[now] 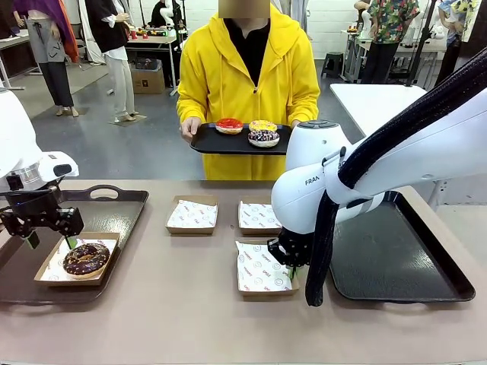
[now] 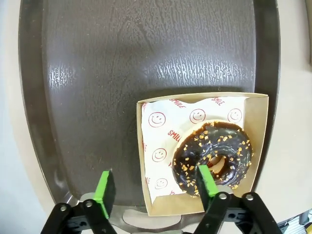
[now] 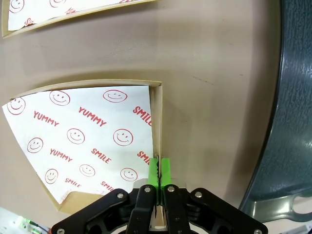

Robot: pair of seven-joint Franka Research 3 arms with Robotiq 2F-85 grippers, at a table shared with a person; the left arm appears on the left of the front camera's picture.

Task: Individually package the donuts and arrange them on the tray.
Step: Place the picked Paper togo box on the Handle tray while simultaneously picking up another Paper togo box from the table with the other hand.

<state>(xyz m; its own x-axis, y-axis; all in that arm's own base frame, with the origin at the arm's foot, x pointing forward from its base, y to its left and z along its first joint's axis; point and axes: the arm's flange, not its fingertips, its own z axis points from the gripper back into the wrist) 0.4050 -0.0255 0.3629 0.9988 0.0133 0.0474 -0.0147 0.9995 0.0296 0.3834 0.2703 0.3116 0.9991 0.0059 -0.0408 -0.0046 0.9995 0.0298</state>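
A chocolate-glazed donut (image 1: 86, 259) (image 2: 212, 158) with nut crumbs lies in a paper-lined cardboard box (image 2: 146, 105) on the dark left tray (image 1: 114, 217). My left gripper (image 1: 49, 242) (image 2: 155, 184) hovers open over the box's near edge, gripping nothing. My right gripper (image 1: 291, 262) (image 3: 159, 170) is shut on the side wall of an empty lined box (image 1: 262, 268) (image 3: 157, 112) at mid-table. Across the table, the person holds a black tray (image 1: 209, 143) carrying a red donut (image 1: 229, 125), a yellow donut (image 1: 262, 125) and a dark sprinkled donut (image 1: 263, 138).
Two more empty lined boxes (image 1: 192, 214) (image 1: 259, 215) sit side by side behind the held one. A second dark tray (image 1: 399, 255) (image 3: 292, 97) lies bare at the right. My right arm's white body and black cable sleeve block part of the table's right side.
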